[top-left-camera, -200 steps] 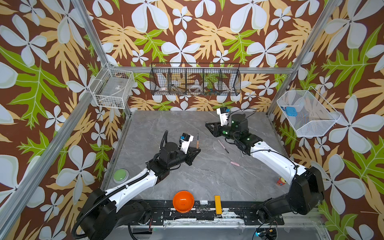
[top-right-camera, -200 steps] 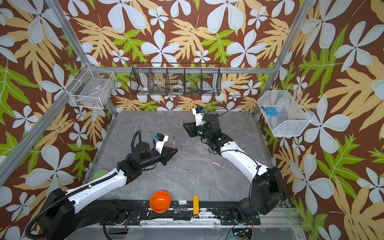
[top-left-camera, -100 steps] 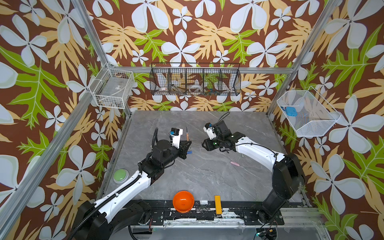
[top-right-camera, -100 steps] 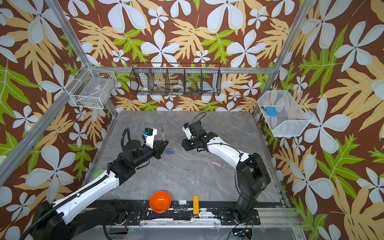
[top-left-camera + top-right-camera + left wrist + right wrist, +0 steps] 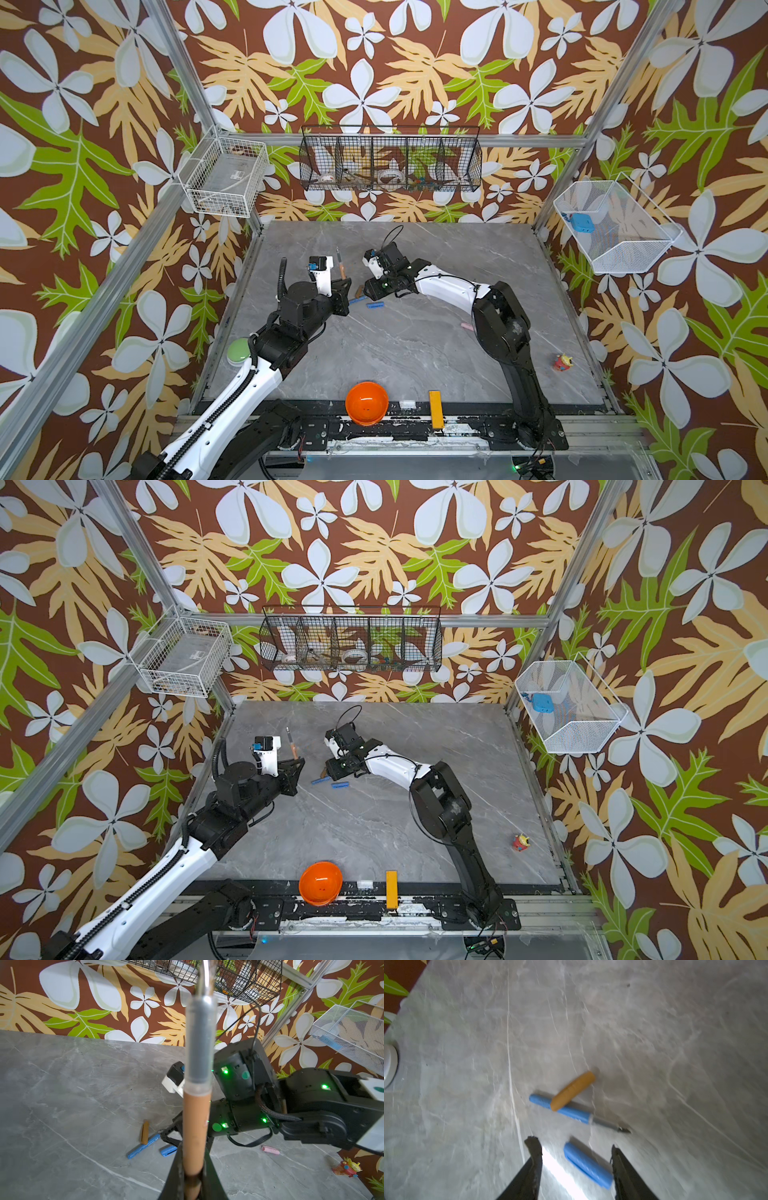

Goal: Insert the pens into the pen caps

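The left jaws are shut tight on the lower end of the brown pen [image 5: 195, 1126]. The pen stands upright out of them, its grey grip section and thin metal tip pointing up and away from the jaws.

The right jaws stand partly open and hold nothing. They are lowered close to the grey marble tabletop [image 5: 415, 353], facing the left jaws. The blue cap [image 5: 586, 1164] lies flat on the tabletop between their two fingertips [image 5: 534, 1147], nearer one of them. I cannot tell whether it touches that one.

Just beyond the right jaws lies the blue pen [image 5: 576, 1115], flat on the tabletop with its dark tip uncovered. The brown cap [image 5: 572, 1091] rests slantwise across the pen's barrel, touching it. In both top views this pair sits between the two sets of jaws, near both.

The pink cap [image 5: 270, 1149] lies alone on the tabletop well behind the right jaws, beside that arm's elbow. A small red toy figure [image 5: 561, 362] stands farther off, well apart from both sets of jaws.
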Available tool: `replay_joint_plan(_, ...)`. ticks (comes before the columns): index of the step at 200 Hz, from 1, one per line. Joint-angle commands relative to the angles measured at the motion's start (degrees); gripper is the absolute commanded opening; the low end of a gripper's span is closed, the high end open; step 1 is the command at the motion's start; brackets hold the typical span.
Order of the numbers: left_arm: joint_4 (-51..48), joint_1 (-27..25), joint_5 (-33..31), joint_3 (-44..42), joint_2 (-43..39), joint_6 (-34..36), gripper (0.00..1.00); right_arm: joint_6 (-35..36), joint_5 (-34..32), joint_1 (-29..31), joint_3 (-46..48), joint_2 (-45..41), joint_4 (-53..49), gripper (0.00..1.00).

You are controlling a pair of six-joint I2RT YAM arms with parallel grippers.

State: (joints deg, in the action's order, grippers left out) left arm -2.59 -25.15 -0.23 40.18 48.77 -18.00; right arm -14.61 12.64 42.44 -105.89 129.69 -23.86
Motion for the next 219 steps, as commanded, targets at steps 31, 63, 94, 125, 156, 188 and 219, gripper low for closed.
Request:
replay_joint_plan(31,-1.76,0.27,-2.93,-0.99,-2.8,0.08,0.0,-1.65,-1.52,0.79,-9.47,8.43,-2.69,0.56)
replay_joint_plan(63,-2.51,0.27,-2.5,-0.96,-2.79,0.09,0.0,-0.66,-8.01,1.6,-17.21,13.17,-5.49,0.56)
replay_joint_plan(94,-2.51,0.27,-2.52,-1.49,-3.24,-0.04,0.0,0.18,-9.1,1.92,-19.22,14.75,-4.89,0.57)
replay_joint_plan(125,-2.6,0.27,-2.35,-1.68,-3.08,0.04,0.0,2.98,-12.79,2.94,-20.93,16.65,-6.23,0.57)
replay_joint_plan(156,-2.42,0.27,-1.92,-1.84,-3.01,-0.03,0.0,4.98,-15.63,3.53,-23.44,18.98,-8.43,0.58)
replay_joint_plan(188,-2.24,0.27,-1.88,-2.04,-3.25,-0.12,0.0,5.13,-17.83,3.53,-23.36,19.32,-8.34,0.58)
replay_joint_plan(219,-2.24,0.27,-1.9,-2.21,-3.16,-0.05,0.0,4.51,-20.2,3.09,-23.4,19.16,-8.27,0.56)
